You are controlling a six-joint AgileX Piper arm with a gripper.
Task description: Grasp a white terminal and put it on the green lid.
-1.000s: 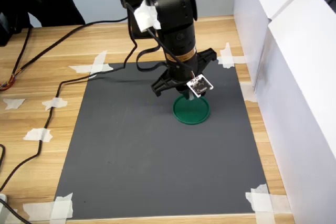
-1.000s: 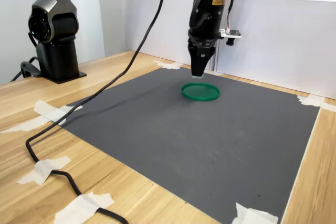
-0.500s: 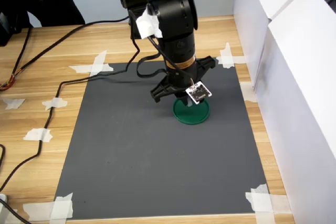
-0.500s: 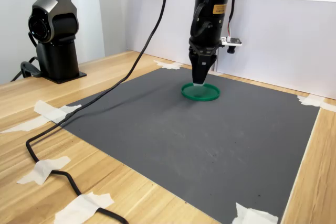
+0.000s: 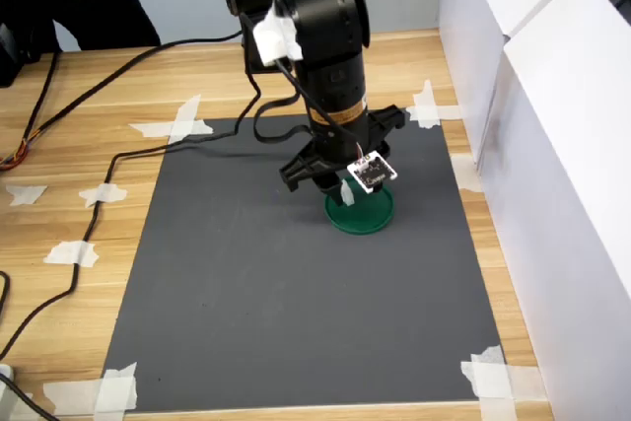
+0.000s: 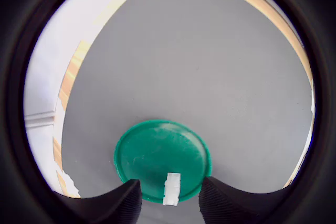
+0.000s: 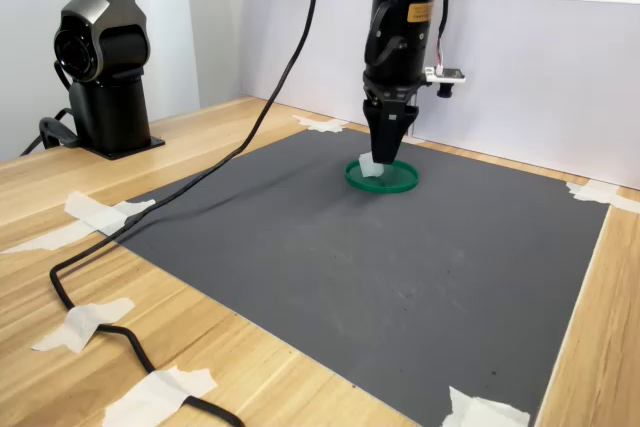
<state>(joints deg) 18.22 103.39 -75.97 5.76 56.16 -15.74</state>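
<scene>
The gripper (image 6: 167,198) is standing apart, jaws wide. The terminal (image 6: 171,188) is sitting upright between them on the lid (image 6: 157,153), near its rim.

My own wrist blocks part of the green lid (image 5: 367,216) in the first exterior view. The wrist view shows my fingertips (image 6: 122,202), and the white terminal (image 6: 171,188) is clear enough to tell they're not touching it.
</scene>
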